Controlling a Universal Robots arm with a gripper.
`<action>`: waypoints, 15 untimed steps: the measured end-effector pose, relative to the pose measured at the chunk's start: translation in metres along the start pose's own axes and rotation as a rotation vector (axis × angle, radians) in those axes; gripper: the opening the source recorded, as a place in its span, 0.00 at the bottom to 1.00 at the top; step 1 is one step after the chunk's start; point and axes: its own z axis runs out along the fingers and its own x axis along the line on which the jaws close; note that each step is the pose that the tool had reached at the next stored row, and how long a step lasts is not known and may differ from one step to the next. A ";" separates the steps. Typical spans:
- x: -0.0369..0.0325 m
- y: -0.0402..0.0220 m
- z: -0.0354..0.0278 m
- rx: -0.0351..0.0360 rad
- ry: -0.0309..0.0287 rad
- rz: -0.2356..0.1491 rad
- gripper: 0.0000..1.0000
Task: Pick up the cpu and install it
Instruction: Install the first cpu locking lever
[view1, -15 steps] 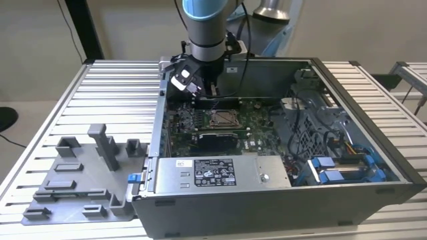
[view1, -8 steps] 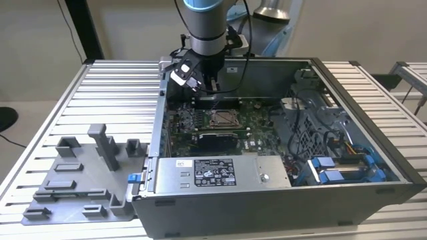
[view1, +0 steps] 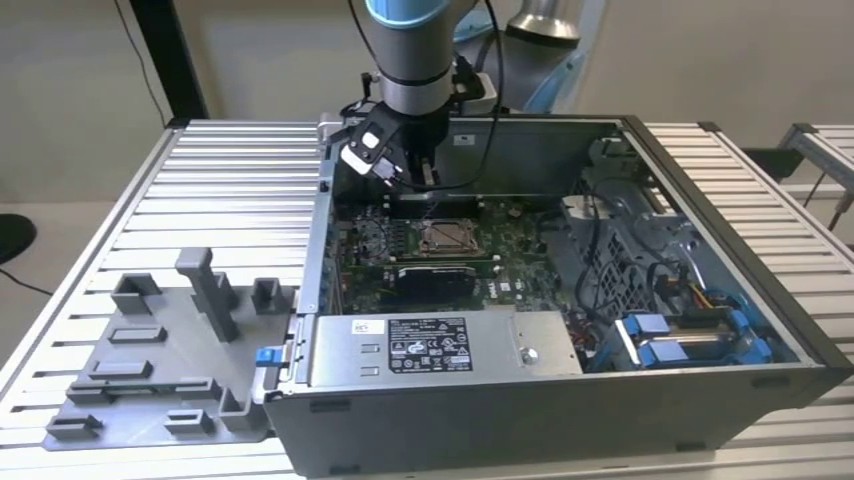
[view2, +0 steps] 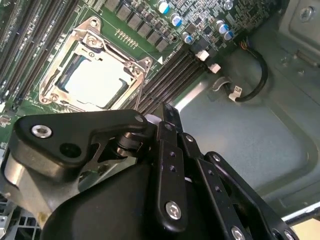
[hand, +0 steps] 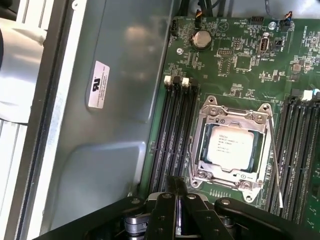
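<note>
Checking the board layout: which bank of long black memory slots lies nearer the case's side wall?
The bank with white end clips, running between the bare metal wall and the framed socket holding the cpu; the other bank lies beyond the socket.

You're looking at a plain beige wall (view1: 254, 60) behind a work table of ribbed silver aluminium slats (view1: 227, 190). A black upright post (view1: 174, 60) stands at its far corner, a second slatted table (view1: 827, 150) sits at the exterior view's right, and pale floor (view1: 54, 290) shows at its left.

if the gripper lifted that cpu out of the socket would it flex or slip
Probably stiff: the cpu looks like a flat metal-topped plate. Its smooth silvery top may be slippery. It sits inside the socket frame, so edges look hard to grab.
</note>
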 end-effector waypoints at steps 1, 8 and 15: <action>-0.0005 -0.0001 0.0008 -0.0001 0.0002 0.000 0.00; -0.0027 -0.0012 0.0075 0.0001 0.0000 0.000 0.00; -0.0055 0.0017 0.0150 0.0001 0.0000 0.000 0.00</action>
